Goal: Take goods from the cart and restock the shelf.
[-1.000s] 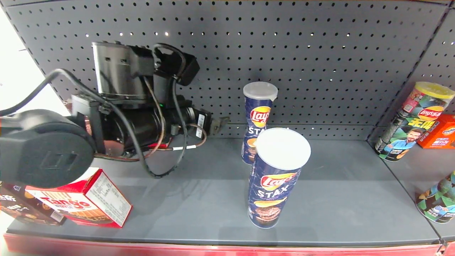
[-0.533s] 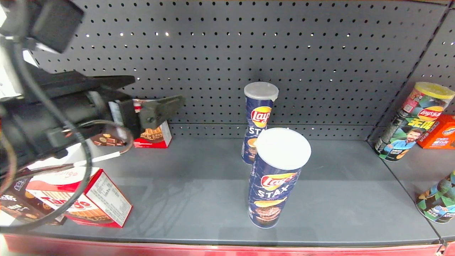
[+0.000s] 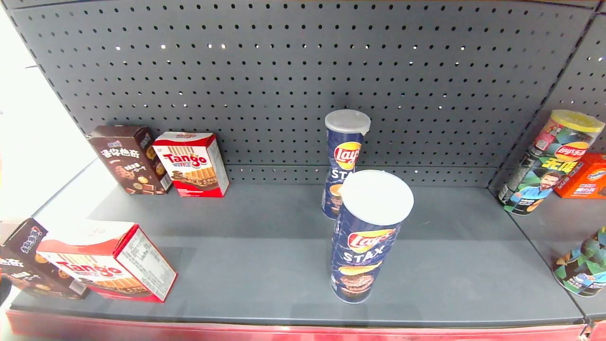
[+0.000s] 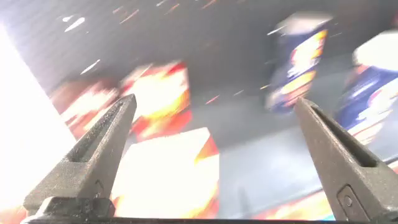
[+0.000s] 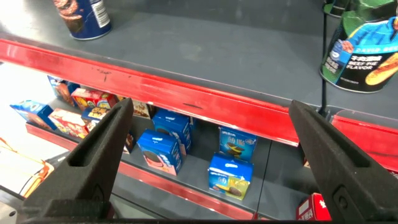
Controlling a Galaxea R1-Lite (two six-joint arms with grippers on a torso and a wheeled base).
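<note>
Left pincer (image 4: 214, 162) hangs empty, fingers spread wide apart, facing the left part of the shelf (image 3: 265, 265). Right pincer (image 5: 208, 168) is spread apart too, with nothing between its fingers. It sits low in front of the shelf's red front edge, with blue boxes (image 5: 165, 146) on the lower shelf below. On the shelf, near left, a dark cookie box (image 3: 28, 265) sits beside a red wafer box (image 3: 106, 267). In the centre the front chip can (image 3: 369, 237) stands upright, and the rear chip can (image 3: 343, 161) stands just behind it. Far left, a back dark box (image 3: 128, 158) and a back red box (image 3: 194, 163) stand side by side against the pegboard (image 3: 284, 71).
</note>
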